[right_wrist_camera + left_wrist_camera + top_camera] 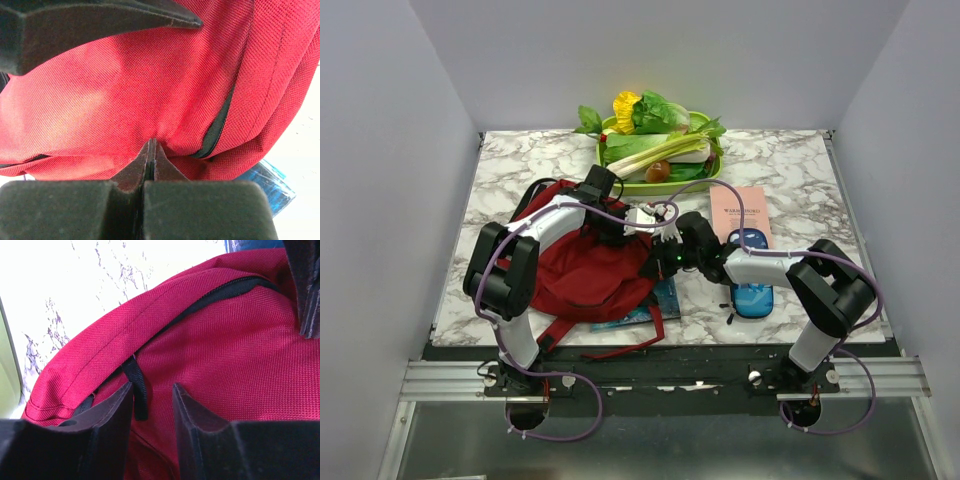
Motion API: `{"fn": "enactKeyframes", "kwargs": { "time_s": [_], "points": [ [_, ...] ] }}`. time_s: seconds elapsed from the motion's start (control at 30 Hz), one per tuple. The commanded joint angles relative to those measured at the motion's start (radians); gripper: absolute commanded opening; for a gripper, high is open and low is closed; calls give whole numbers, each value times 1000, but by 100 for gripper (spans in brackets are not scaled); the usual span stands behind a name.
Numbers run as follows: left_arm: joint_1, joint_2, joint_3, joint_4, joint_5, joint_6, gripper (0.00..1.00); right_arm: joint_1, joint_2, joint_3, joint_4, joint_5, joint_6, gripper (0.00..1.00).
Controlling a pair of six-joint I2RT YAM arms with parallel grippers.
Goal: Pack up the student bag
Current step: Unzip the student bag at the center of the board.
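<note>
- Located backpack point(585, 270) lying flat on the table point(800, 170), left of centre, just ahead of the arm bases, partly covering a blue book point(665, 300) at its right edge.
- Reading left gripper point(152, 390) as apart, straddling the black pull tab point(137, 387) that hangs off the zipper point(220, 292). Tab close beside one finger, not clamped as far as visible.
- Probably lined up that way to close on the tab and drag the zipper open, needed before loading anything.
- Reading right gripper point(151, 142) as fully together, tip buried in a pucker of red fabric on the backpack's side. Looks like a pinch on a small fold.
- Likely gripped there to anchor the backpack against the zipper pull. Otherwise expect soft fabric to slide or bunch.
- Spotted blue pencil case point(752, 290) and pink book point(740, 212) right of the backpack, clear of it. Presumably waiting to go in.
- Also noted a green tray point(670, 187) of vegetables at the far side, near the backpack's top, untouched by either gripper.
- Zipper looks shut along the stretch in view; can't tell for the rest.
- Judging progress as early: nothing visibly packed.
- Main risk: closing beside the tab instead of on it, or tearing loose from the thin fold once pulling starts.
</note>
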Motion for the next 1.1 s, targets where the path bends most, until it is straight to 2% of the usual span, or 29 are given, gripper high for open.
{"fn": "enactKeyframes", "kwargs": {
  "time_s": [0.0,0.07,0.17,0.27,0.47,0.5,0.57,0.67,0.83,1.07],
  "points": [
    [-2,-16,-22,-10,-60,5,42,17,-3,-14,-24,-8,-35,1],
    [-2,-18,-36,5,-78,-4,40,17,-5,-11,-26,-9,-39,1],
    [-4,-10,-45,65,-127,-44,27,19,-11,-11,-29,-12,-42,1],
    [-7,10,-30,105,-153,-82,24,17,-17,-16,-32,-17,-42,1],
    [-19,27,-19,183,-173,-159,13,17,-32,-28,-29,-16,-32,1],
    [-19,28,-16,182,-173,-168,6,17,-34,-30,-29,-12,-28,1],
    [-19,29,-7,176,-170,-181,0,17,-43,-37,-29,-9,-24,1],
    [-19,-2,-8,191,-158,-228,0,17,-61,-46,-27,1,-12,1],
    [-6,-59,12,233,-126,-407,0,7,-94,-60,-24,9,1,1],
    [4,-162,-16,208,-55,-446,0,-46,-139,-96,3,-8,44,1]
  ]
}}
